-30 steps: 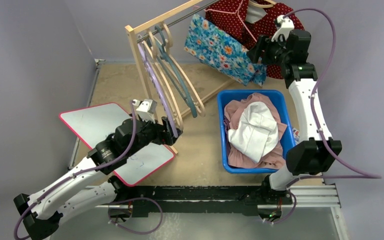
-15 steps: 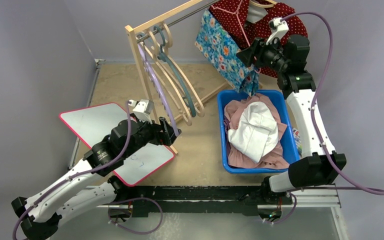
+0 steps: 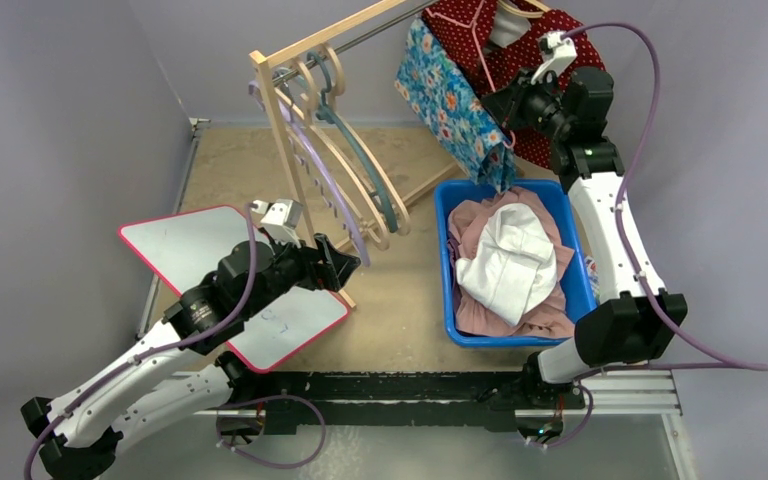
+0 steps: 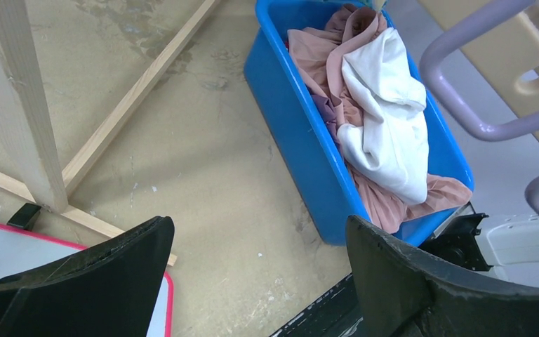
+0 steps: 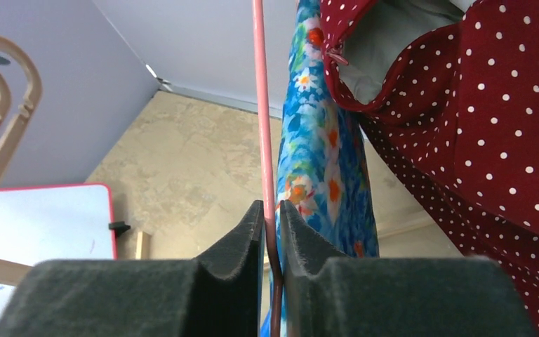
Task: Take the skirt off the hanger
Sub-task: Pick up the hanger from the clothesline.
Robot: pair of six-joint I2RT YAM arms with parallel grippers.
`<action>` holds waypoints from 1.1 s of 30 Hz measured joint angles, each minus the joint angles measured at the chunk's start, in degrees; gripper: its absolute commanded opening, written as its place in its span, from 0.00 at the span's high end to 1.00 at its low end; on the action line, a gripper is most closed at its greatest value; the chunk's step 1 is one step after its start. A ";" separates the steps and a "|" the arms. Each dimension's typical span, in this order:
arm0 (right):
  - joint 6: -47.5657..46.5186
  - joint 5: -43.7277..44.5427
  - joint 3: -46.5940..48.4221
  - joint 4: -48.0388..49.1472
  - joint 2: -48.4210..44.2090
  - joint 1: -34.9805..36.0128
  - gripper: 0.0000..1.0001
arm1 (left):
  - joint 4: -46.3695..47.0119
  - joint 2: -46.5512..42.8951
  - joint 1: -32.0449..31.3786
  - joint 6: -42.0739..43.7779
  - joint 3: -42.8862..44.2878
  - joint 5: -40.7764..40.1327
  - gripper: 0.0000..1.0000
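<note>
Clearly the right gripper (image 5: 272, 214) is pressed together on the thin pink hanger (image 5: 261, 105). Its pads pinch the wire just beside the skirt (image 5: 319, 140), the blue floral cloth running down the middle of the wrist frame. Gripping wire rather than cloth probably serves to steady the hanger so the skirt can be drawn off it.

In the overhead view the skirt hangs at the upper right, its lower corner just above the blue bin (image 3: 443, 240), a likely place for it to drop. The left gripper (image 4: 256, 228) is spread wide and holds nothing. It is held well above the table at centre left by the lower ends of the hangers, seemingly idle.

How the skirt is fastened to the hanger cannot be seen: the hanger's top is cropped. Whether this wire carries the skirt or the dress is unsure.
</note>
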 measured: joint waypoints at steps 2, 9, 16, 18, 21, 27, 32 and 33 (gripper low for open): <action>0.44 0.02 0.00 0.55 0.00 0.00 0.98 | 0.00 0.00 0.00 -0.02 0.00 -0.04 0.08; 2.58 0.04 -0.48 3.10 0.00 0.02 0.98 | -0.02 0.66 0.00 0.00 0.24 -0.09 0.08; 3.82 0.17 -0.50 4.68 0.39 0.07 0.78 | -0.52 0.48 0.00 0.00 0.24 -0.28 0.07; 3.98 0.17 -0.50 5.09 0.68 0.07 0.74 | -0.87 0.37 0.00 0.00 0.24 -0.37 0.07; 3.96 0.33 -0.61 5.07 0.96 0.07 0.68 | -1.33 0.24 0.00 0.00 0.24 -0.57 0.07; 2.40 4.46 -3.61 3.41 -0.42 0.33 0.53 | -1.84 -0.09 0.00 0.00 0.24 -1.11 0.06; 0.09 8.61 -6.86 0.48 -3.45 0.37 0.50 | -1.99 0.22 0.00 0.00 0.24 -1.09 0.06; -0.24 9.07 -7.06 0.11 -3.85 0.37 0.50 | -1.99 0.44 0.00 0.00 0.24 -1.07 0.07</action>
